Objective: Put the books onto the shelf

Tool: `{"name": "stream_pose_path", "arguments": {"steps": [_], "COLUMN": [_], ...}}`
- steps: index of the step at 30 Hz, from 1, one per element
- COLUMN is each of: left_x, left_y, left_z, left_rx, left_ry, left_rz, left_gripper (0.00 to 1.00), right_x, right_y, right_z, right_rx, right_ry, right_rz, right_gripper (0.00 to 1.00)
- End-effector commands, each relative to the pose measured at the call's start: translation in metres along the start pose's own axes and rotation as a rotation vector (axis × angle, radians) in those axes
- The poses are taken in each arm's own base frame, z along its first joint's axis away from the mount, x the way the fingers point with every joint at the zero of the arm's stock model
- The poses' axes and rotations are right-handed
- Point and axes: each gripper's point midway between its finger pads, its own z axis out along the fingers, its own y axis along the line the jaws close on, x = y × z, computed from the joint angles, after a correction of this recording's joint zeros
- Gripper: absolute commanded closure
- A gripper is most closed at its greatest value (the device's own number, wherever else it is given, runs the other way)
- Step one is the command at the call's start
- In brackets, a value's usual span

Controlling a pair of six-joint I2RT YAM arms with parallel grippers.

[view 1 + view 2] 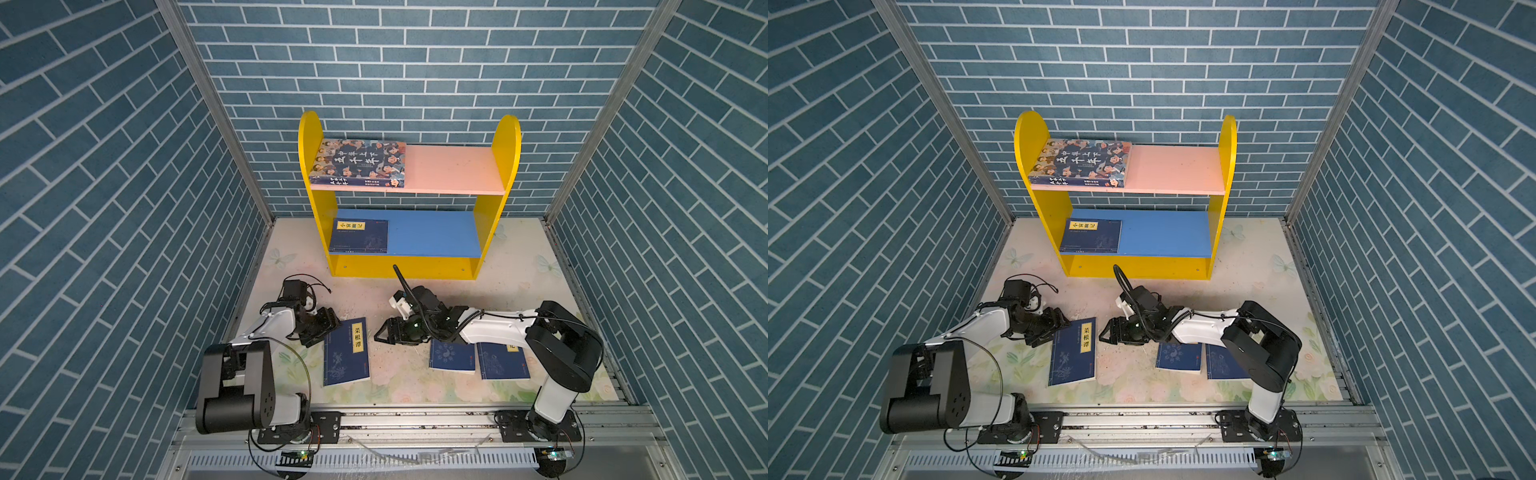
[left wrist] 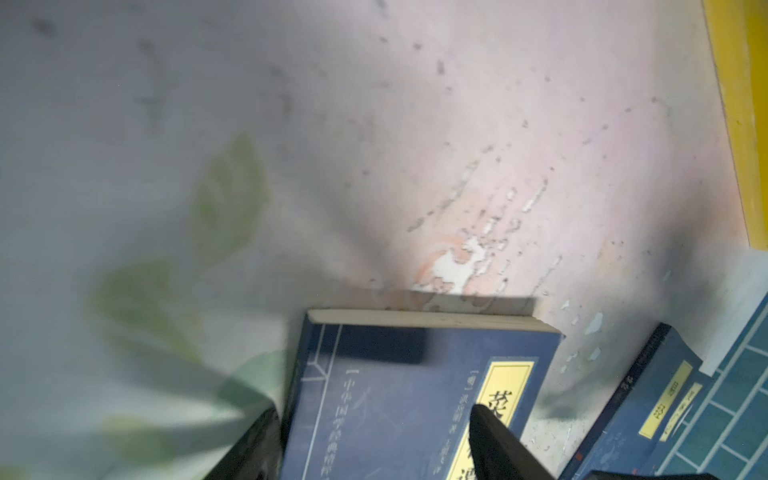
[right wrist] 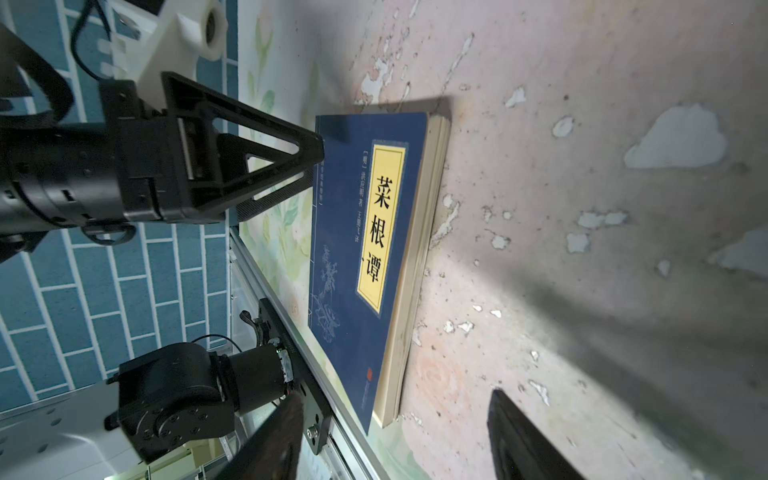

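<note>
The shelf [image 1: 506, 143] stands at the back. The cartoon-face book [image 1: 357, 163] lies flat on its pink board and a navy book [image 1: 359, 237] on its blue board. Another navy book with a yellow label [image 1: 347, 361] [image 3: 345, 257] lies on the table. My left gripper [image 1: 330, 332] [image 2: 374, 444] is open at that book's far left corner, one finger over the cover and one by the spine. My right gripper [image 1: 380, 332] [image 3: 399, 440] is open and empty just right of the same book. Two more navy books [image 1: 452, 356] [image 1: 500, 363] lie partly under the right arm.
Blue brick-pattern walls [image 1: 124, 208] close in the left, back and right sides. An aluminium rail [image 1: 415, 419] carrying both arm bases runs along the front edge. The table has a worn floral covering [image 1: 415, 386]. The shelf's yellow foot [image 2: 744, 104] shows in the left wrist view.
</note>
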Motion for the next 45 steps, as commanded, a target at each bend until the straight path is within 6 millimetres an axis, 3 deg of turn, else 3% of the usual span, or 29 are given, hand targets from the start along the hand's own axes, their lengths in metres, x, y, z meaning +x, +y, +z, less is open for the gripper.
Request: {"name": "stream_pose_path", "arguments": {"steps": [1,6,13,19,25,32,34,37,40,45], "left_x": [0.033,0.036,0.036,0.038,0.042,0.044,0.045,0.044,0.043,0.043], "left_y": [-0.004,-0.027,-0.019,-0.017,-0.014,-0.022,-0.026,-0.028,-0.020,-0.017], "left_z": [0.023,0.030,0.021,0.020,0.020,0.022,0.022,0.019,0.015,0.012], "left_rx": [0.020,0.104,0.043,0.034,0.032,0.089,0.118,0.118,0.065,0.038], "left_ry": [0.132,0.170,0.138,0.136,0.141,0.137,0.139,0.134,0.121,0.119], "left_rz": [0.006,0.029,0.081,0.081,0.069,0.037,0.029,0.038,0.064,0.093], "left_gripper": [0.26,0.26,0.26,0.25,0.23,0.21,0.20,0.20,0.20,0.21], "right_x": [0.004,0.012,0.012,0.008,-0.011,-0.049,-0.062,-0.070,-0.063,-0.041], "right_y": [-0.003,-0.015,-0.027,-0.027,-0.030,-0.035,-0.040,-0.043,-0.039,-0.037], "right_z": [0.006,0.017,0.027,0.037,0.038,0.027,0.022,0.012,0.001,-0.021], "right_rx": [-0.001,0.023,0.033,0.024,0.009,-0.033,-0.042,-0.047,-0.022,-0.007], "right_ry": [0.011,0.037,0.030,0.037,0.004,-0.030,-0.044,-0.055,-0.041,-0.025], "right_rz": [0.040,0.075,0.118,0.117,0.125,0.124,0.127,0.119,0.085,0.071], "right_gripper": [0.29,0.30,0.37,0.48,0.68,0.76,0.76,0.64,0.54,0.47]}}
